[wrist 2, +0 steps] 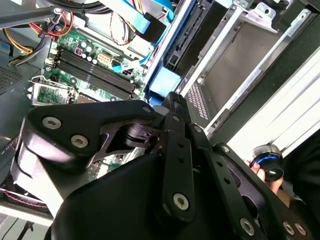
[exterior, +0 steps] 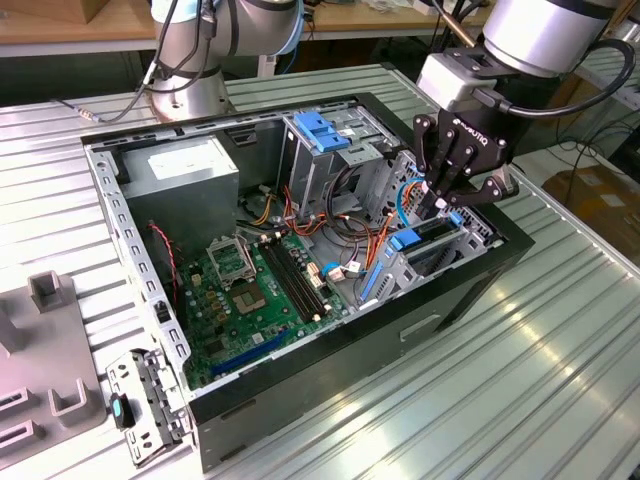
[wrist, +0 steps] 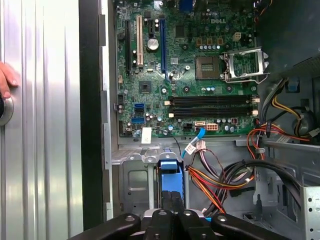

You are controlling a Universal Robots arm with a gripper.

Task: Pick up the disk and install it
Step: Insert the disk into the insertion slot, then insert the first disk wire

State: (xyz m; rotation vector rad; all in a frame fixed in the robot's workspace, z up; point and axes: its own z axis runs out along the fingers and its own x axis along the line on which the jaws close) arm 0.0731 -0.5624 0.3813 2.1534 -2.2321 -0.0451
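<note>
Black two-finger gripper (exterior: 440, 205) sits low inside the open black-and-grey computer case (exterior: 450, 300), at the exterior view's right end, just inside the right wall.

Fingers are drawn together with no gap visible. Their tips are at the upper end of the disk (exterior: 432, 238), a dark slab with blue plastic side rails. Cannot tell whether they pinch it or only bear on it.

The disk lies tilted in the grey sheet-metal bay (wrist: 132, 180), far right of the green motherboard (exterior: 250, 290). It looks part-way in, not seated.

Risks, as judgement:
- Tilted disk could jam on the bay rails if pushed off-axis. The blue rails may flex or pop out of their guides.
- The orange, red and black cable bundle (exterior: 365, 240) runs just beside the bay. A strand could be trapped under the disk or snagged by a finger.
- If the hold is light, the disk could slip and drop toward the motherboard.
- A person's hand (wrist: 5, 80) rests on the ribbed metal table (exterior: 500, 400) beside the case, so a wide arm swing could reach it.
</note>
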